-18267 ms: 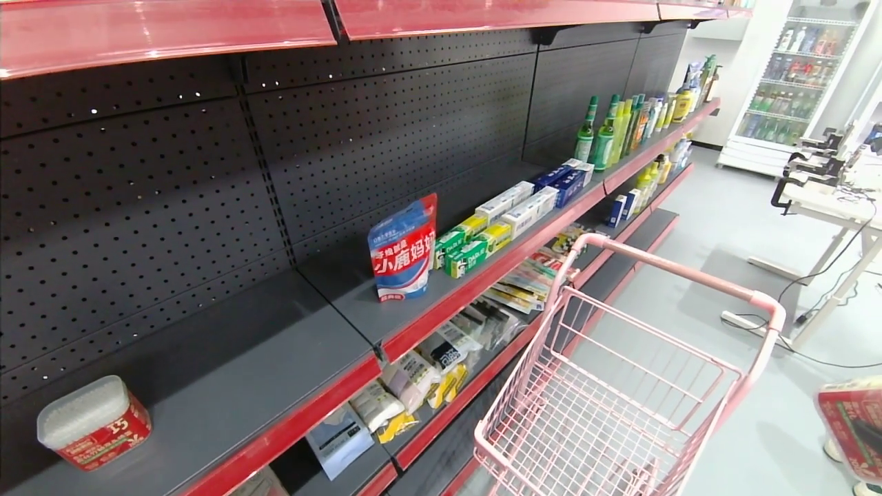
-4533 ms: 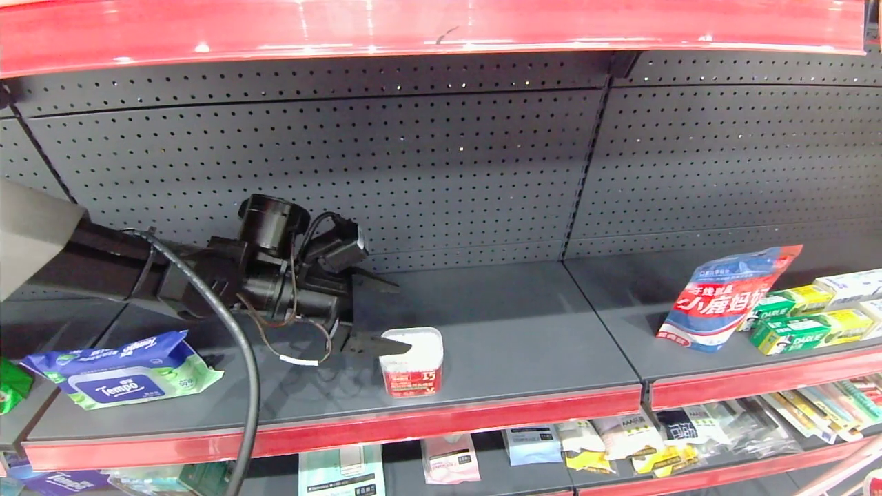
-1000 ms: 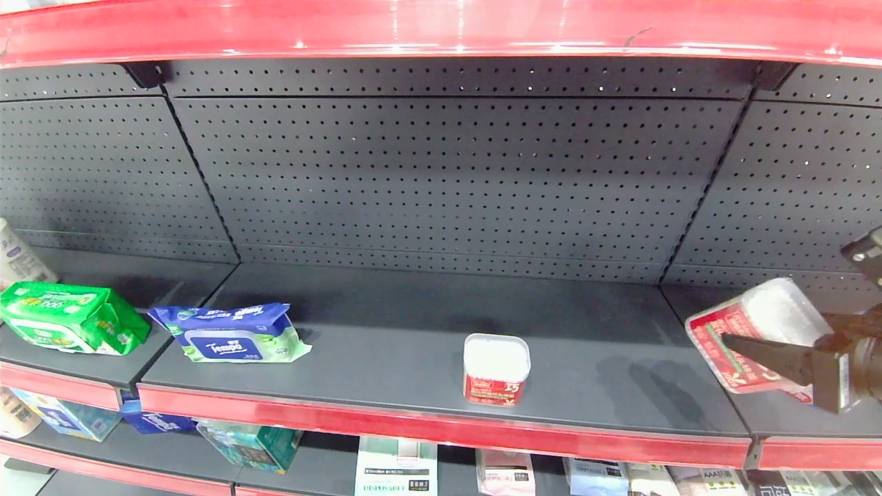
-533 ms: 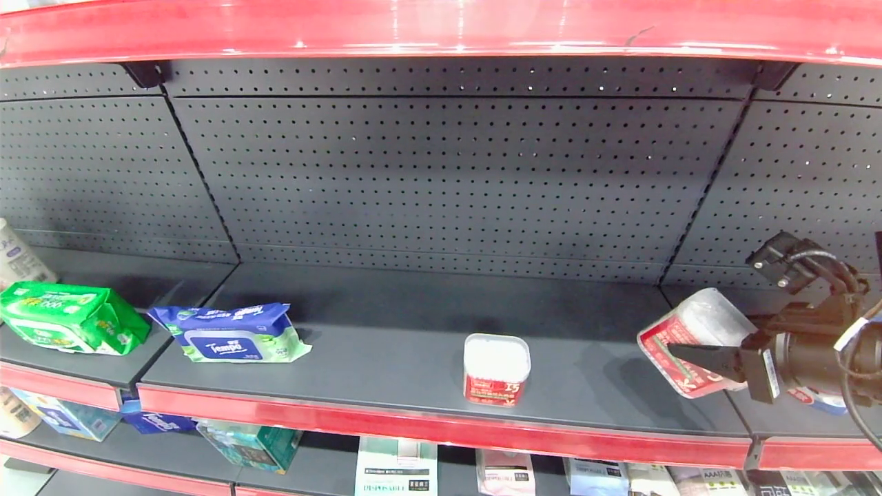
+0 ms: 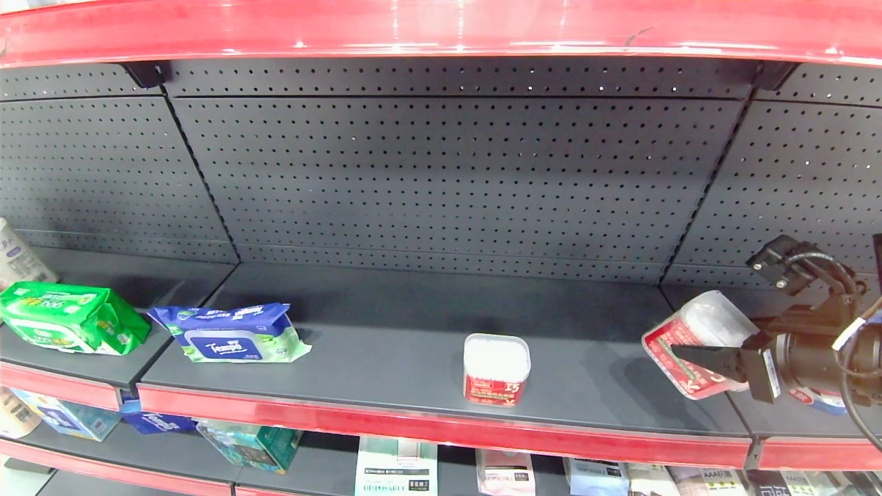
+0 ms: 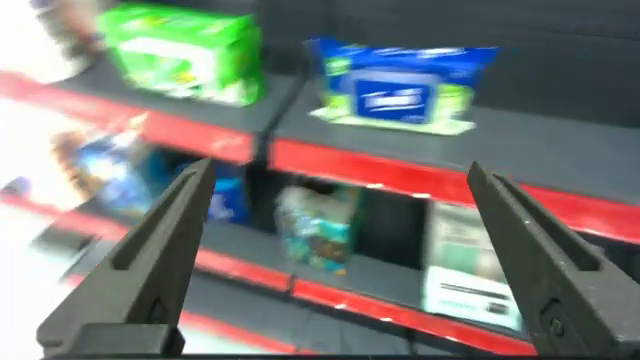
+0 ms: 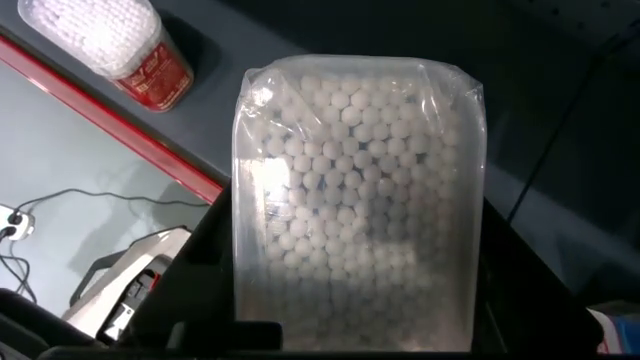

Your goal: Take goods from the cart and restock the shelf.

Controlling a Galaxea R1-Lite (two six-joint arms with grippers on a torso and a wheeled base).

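Right tool (image 5: 696, 350) pinched a swab tub (image 5: 706, 320) over shelf (image 5: 386, 358) at right, not yet set down; second tub (image 5: 496, 368) already stood mid-shelf. Left tool (image 6: 340, 172) spread, w/o goods.

The shelf (image 5: 386, 344) is smooth, matt dark grey sheet metal, with a glossy red front strip (image 5: 413, 421) that catches the light. Its back panel (image 5: 448, 172) is matt perforated metal. The small tub (image 5: 496, 368) is clear plastic with a shiny red label. The wrapped tub (image 7: 360, 200) is clear plastic under crinkled glossy film. The blue wipes pack (image 5: 231, 334) and the green wipes pack (image 5: 69, 317) are soft glossy plastic film. The left gripper (image 6: 340, 168) has smooth, matt dark grey fingers (image 6: 160, 260).
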